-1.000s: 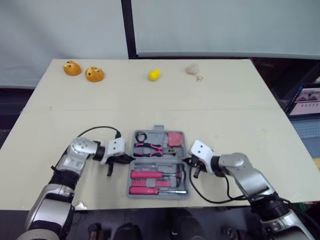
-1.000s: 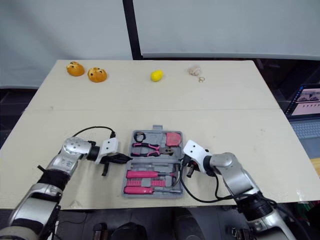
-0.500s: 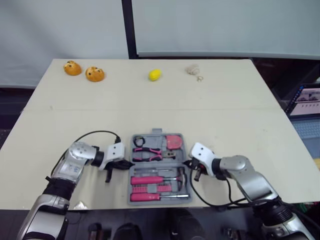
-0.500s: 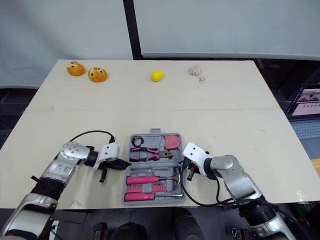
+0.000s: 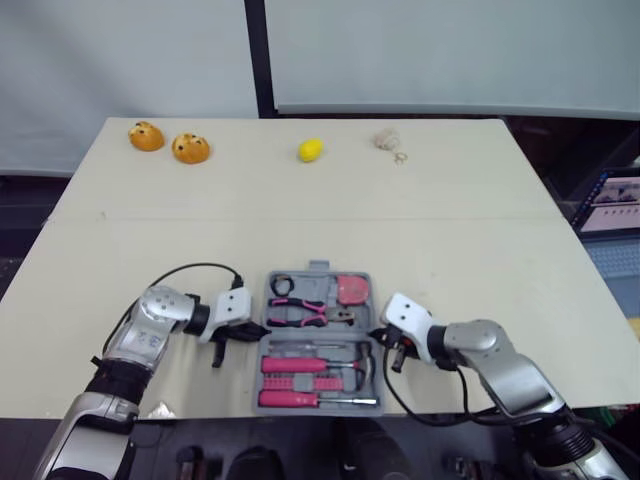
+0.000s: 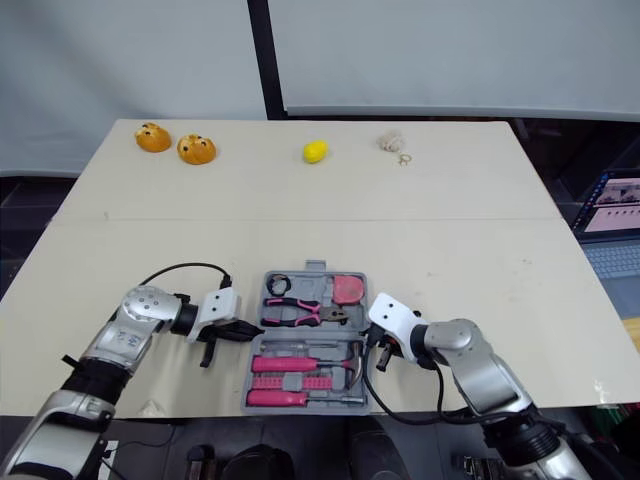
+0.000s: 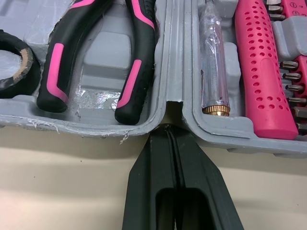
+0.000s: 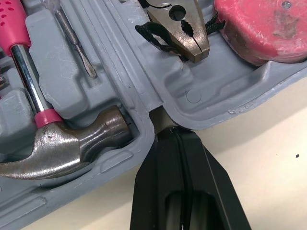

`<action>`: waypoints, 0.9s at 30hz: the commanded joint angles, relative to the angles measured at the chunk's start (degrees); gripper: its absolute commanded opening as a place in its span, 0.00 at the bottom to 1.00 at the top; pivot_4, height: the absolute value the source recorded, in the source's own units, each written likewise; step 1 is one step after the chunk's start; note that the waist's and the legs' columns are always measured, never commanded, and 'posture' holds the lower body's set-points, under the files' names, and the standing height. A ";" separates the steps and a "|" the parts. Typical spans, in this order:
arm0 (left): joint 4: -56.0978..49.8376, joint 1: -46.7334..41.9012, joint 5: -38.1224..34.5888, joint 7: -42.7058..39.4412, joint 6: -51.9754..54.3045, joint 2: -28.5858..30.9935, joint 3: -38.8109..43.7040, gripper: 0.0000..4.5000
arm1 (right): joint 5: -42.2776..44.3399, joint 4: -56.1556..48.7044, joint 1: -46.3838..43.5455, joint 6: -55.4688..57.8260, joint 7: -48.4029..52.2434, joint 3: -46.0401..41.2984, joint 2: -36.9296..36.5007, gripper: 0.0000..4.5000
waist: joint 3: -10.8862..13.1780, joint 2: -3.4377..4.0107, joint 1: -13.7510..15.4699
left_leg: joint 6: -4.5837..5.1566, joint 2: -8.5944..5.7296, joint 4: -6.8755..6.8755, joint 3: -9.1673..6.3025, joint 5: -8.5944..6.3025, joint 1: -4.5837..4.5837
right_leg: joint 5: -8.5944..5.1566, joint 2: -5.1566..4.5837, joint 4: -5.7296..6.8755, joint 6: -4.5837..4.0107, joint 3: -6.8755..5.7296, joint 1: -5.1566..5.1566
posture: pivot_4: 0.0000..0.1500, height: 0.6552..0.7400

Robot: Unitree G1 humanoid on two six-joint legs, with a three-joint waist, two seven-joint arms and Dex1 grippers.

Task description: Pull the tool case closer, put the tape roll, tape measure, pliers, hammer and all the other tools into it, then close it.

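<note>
Tool case (image 5: 322, 337) lies open and flat at the middle of the near edge of the surface (image 5: 450, 230), its two grey halves side by side with the hinge line running between my arms. My left end effector (image 5: 257, 328) has its two black fingers pressed together with no gap, and their tips sit in the notch at the left end of the hinge, touching the case wall. My right end effector (image 5: 381, 338) is closed the same way, fingers flush against each other, tips tucked against the hinge notch on the right side. In the far half of the case the tape roll (image 5: 281, 284) sits at the left, the pliers (image 5: 305, 312) lie with pink and black handles toward my left arm, and the red tape measure (image 5: 352, 290) fills the right pocket. In the near half the hammer (image 8: 72, 143) rests with its steel head just beside my right fingers, and its pink handle (image 7: 261, 72) lies next to a clear tester pen (image 7: 213, 62). Two orange round things (image 5: 145, 136) sit near the far left corner, and a yellow one (image 5: 310, 150) by the far edge.
</note>
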 commanded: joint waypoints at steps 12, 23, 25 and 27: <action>-2.39 0.64 -0.73 0.78 -0.54 3.48 1.09 0.01 | 0.55 -6.81 0.75 1.45 0.27 -2.85 -5.02 0.00 | 0.00 0.00 0.01 | 0.00 0.00 0.00 -0.05 0.00 0.00 | 0.00 -0.01 0.00 0.00 0.00 0.00 | 1.00 1.00; -28.64 12.45 -22.05 -10.41 10.76 8.87 4.81 0.00 | 20.81 -11.67 -0.16 26.60 -3.37 -24.01 1.44 0.41 | 0.01 0.01 0.02 | -0.01 0.04 -0.07 -0.37 -0.01 0.03 | 0.00 -0.02 -0.05 -0.01 0.04 0.06 | 1.00 1.00; -28.60 13.79 -21.05 -9.10 9.98 7.17 3.14 0.00 | 23.05 -8.60 -2.65 32.35 -6.75 -28.21 6.08 0.63 | 0.01 0.03 0.01 | -0.01 0.01 -0.07 -0.42 -0.01 0.05 | 0.00 -0.02 -0.05 -0.01 0.04 0.09 | 1.00 1.00; -27.42 14.59 -20.38 -7.37 9.90 5.39 2.35 0.00 | 24.75 -5.33 -5.71 37.84 -10.41 -32.79 10.56 0.87 | 0.01 0.02 -0.02 | 0.00 -0.02 -0.06 -0.44 -0.01 0.04 | 0.01 -0.01 -0.07 -0.01 0.06 0.09 | 1.00 1.00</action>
